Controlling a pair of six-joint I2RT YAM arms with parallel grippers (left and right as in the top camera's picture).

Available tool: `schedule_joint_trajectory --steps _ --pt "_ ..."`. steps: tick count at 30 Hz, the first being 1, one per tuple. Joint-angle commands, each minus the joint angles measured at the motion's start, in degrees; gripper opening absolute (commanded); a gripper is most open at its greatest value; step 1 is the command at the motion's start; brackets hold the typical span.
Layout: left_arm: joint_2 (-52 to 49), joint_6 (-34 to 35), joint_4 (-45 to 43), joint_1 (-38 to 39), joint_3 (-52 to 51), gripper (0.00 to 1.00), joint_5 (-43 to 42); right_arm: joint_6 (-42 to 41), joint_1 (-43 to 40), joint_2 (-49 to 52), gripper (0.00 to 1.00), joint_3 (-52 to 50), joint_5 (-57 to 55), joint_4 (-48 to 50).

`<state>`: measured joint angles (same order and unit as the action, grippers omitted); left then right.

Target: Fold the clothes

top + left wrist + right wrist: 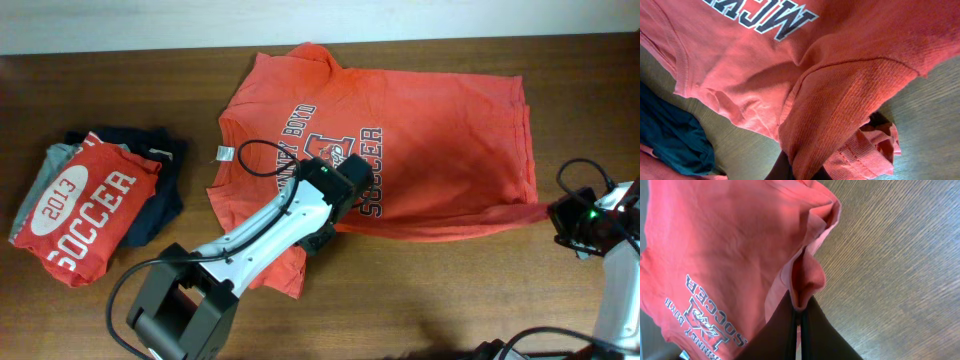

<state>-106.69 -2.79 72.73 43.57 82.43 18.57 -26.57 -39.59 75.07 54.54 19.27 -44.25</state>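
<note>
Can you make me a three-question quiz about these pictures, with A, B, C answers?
1. Where is the folded pile?
A) left of the orange T-shirt
B) on top of it
C) in a basket

2. What colour is the chest print?
A) white
B) dark navy
C) green

3. What is the right gripper doing?
A) hanging open
B) holding the folded pile
C) pinching the T-shirt's edge

Answers:
1 A: the overhead view shows the pile lying apart at the left of the table.
2 B: the letters read dark on orange.
3 C: it is shut on a fold of orange cloth.
</note>
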Motion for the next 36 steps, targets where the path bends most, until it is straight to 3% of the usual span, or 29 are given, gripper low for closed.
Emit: schedule_joint_trajectory --steps 1,11,23,36 --pt "1.1 -0.4 -0.5 -0.3 0.9 0.0 1.6 -0.6 0.2 2.1 0.04 1.0 0.7 1.0" --pt "1.1 -0.2 -4.5 -3.4 0.9 0.0 2.9 -1.6 0.3 6.1 0.04 1.0 1.9 5.9" --pt "1.1 -7.2 -16.7 -5.7 0.9 0.05 2.9 -2.7 4.9 10.3 0.04 1.0 2.6 15.1" --pt "-0.7 -7.4 -18.5 -8.8 0.9 0.08 2.7 -3.0 7.0 13.5 0.04 1.0 -0.4 19.7"
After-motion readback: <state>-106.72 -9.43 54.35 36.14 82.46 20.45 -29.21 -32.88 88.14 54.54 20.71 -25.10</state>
